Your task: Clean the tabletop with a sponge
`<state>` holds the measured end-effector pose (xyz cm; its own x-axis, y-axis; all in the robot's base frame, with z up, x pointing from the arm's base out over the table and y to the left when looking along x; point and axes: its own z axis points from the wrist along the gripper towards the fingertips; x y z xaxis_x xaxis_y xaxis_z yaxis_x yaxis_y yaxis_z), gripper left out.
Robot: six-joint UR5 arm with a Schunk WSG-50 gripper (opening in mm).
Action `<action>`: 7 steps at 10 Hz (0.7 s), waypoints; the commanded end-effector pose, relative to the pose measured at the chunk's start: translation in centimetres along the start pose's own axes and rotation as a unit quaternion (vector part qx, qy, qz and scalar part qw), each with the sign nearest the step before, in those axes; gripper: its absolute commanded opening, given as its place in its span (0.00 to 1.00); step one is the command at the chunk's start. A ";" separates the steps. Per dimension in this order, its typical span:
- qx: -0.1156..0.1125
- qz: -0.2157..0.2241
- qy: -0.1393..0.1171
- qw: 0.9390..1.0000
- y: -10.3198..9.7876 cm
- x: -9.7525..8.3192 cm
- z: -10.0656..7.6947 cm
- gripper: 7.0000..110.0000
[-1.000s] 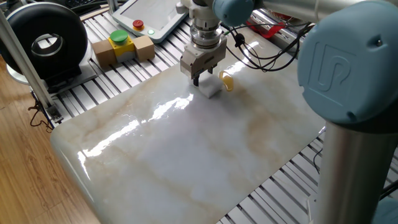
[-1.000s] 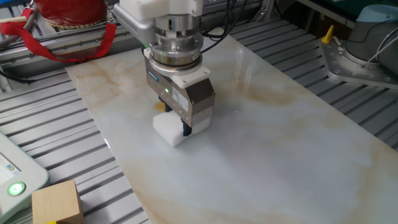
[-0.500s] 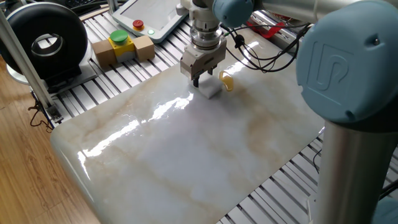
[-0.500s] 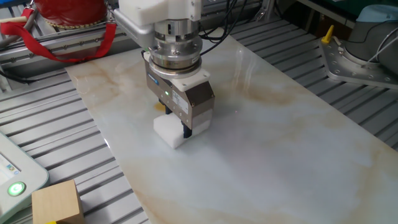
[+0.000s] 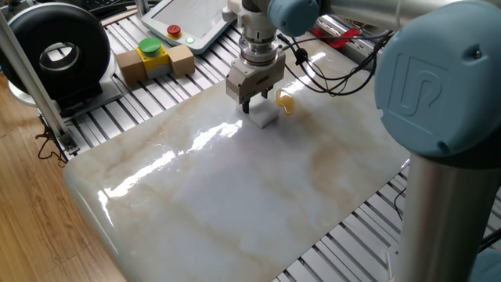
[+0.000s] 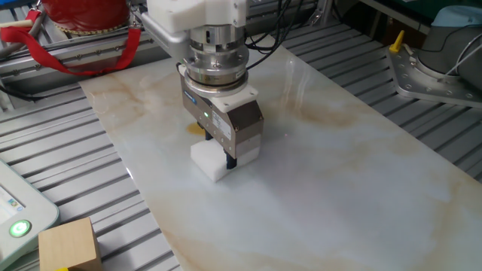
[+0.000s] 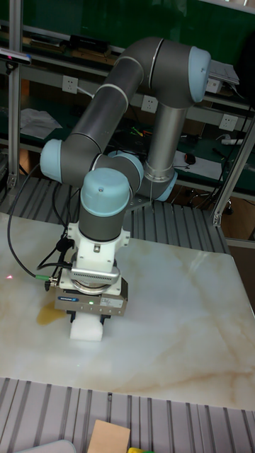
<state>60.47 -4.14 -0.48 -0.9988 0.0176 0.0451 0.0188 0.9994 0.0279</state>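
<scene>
The white marble-look tabletop (image 5: pixel 235 196) (image 6: pixel 331 173) (image 7: pixel 177 325) fills the middle of every view. On it, at the far side in one fixed view, sits the small white sponge (image 5: pixel 264 117) (image 6: pixel 208 160) (image 7: pixel 85 329). My gripper (image 5: pixel 252 106) (image 6: pixel 229 161) (image 7: pixel 90 316) points straight down and is shut on the sponge, holding it against the slab. A small amber stain (image 5: pixel 286 103) (image 7: pixel 49 316) lies right beside the sponge; in the other fixed view the gripper body hides most of the stain (image 6: pixel 197 130).
A tan cardboard box with a yellow-green button (image 5: pixel 155 59) (image 6: pixel 69 242) stands on the ribbed grey frame (image 5: pixel 117 117) beside the slab. A black round device (image 5: pixel 55 51), a teach pendant (image 5: pixel 188 19) and black cables (image 5: pixel 329 74) lie around the far edge.
The gripper has slid the sponge a small way across the slab, slightly farther from the amber stain. It has stayed shut on the sponge throughout.
</scene>
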 end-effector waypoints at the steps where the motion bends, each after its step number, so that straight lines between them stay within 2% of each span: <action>1: -0.004 0.016 0.006 1.000 0.1 0.9 0.1 0.00; 7: -0.004 0.016 0.008 1.000 -0.3 1.1 0.4 0.00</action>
<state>59.41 -4.40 -0.81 -0.9972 0.0413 0.0620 0.0430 0.9987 0.0256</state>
